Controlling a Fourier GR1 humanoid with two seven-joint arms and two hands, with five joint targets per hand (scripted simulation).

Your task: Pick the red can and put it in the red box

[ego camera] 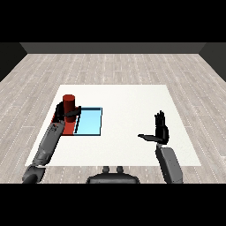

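The red can [68, 104] stands upright over the red tray [69, 128] at the left of the table. My left hand [62, 113] is curled round the can's lower part, thumb across its front. Most of the red tray is hidden by my left forearm and the can; I cannot tell whether the can rests on the tray or hangs just above it. My right hand [161, 131] is raised at the right of the table, fingers straight up and thumb out to the left, holding nothing.
The light blue tray [90, 122] lies right next to the red tray, on its right side. The white table [128, 101] stretches between the trays and my right hand.
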